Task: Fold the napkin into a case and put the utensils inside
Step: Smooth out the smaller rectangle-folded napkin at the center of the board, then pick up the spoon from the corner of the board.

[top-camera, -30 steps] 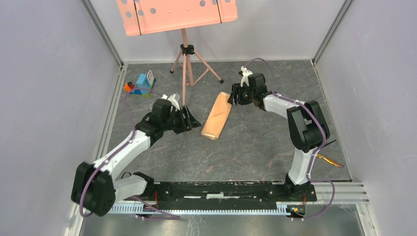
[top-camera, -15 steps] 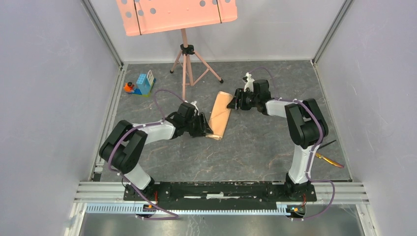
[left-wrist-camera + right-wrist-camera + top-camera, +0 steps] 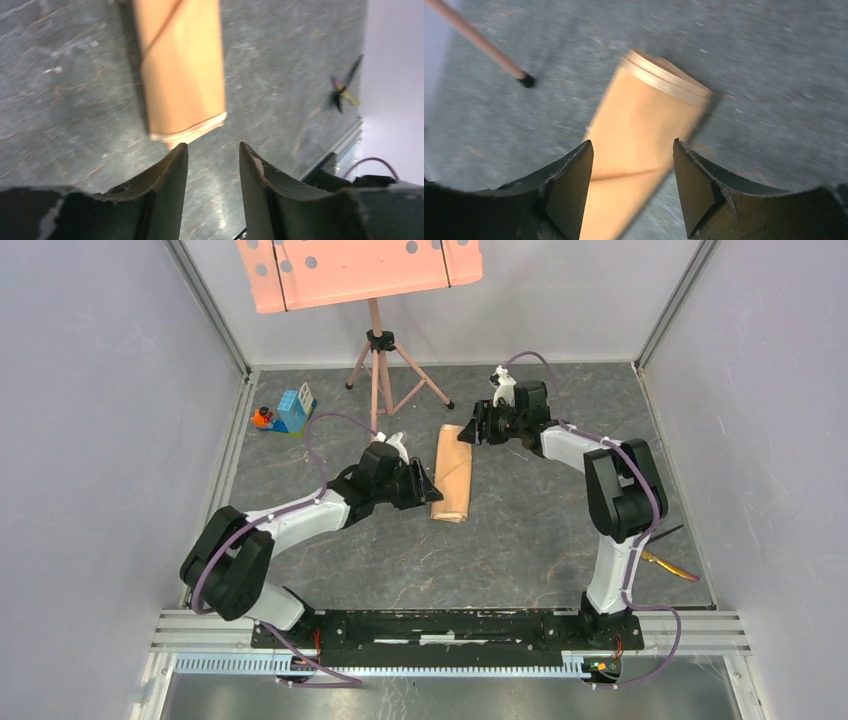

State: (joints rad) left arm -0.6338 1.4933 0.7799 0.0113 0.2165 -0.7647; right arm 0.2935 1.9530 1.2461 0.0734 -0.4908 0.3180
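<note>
- Along the near edge of the table [image 3: 520, 540], a black and aluminium rail [image 3: 450, 625] carries both arm bases.
- Beside the right base, by the right wall, lie the utensils [image 3: 672, 568], a black piece and a gold-orange one, well apart from the cloth. In the left wrist view the utensils [image 3: 345, 90] are only a small blurred shape far off. The right wrist view does not take them in.
- Mid-table, the left gripper [image 3: 430, 492] reaches in from the left to the near end of the case [image 3: 452, 473]. Its own camera adds what the overhead view cannot: the fingers [image 3: 167, 175] stand a narrow gap apart with only bare table between them. The case [image 3: 180, 75] ends just ahead of the tips, without touching them.
- That case is a narrow peach-tan pocket lying flat, roughly front to back, crossed by a diagonal pleat line.
- At its far end sits the right gripper [image 3: 466, 435]. The right wrist view shows the jaws spread wide. The case [image 3: 644, 125] fills the gap between the fingers [image 3: 571, 185], its layered end pointing away. The fingers are above the cloth, not touching it.
- Farther left, a small toy of coloured blocks [image 3: 290, 410] sits near the left wall.
- Behind the case stands a pink tripod [image 3: 378, 370]. Its front leg comes down just beside the left wrist, and one foot [image 3: 526, 80] shows in the right wrist view.
- Farthest back, the salmon-pink perforated tray [image 3: 360, 270] tops the stand.
</note>
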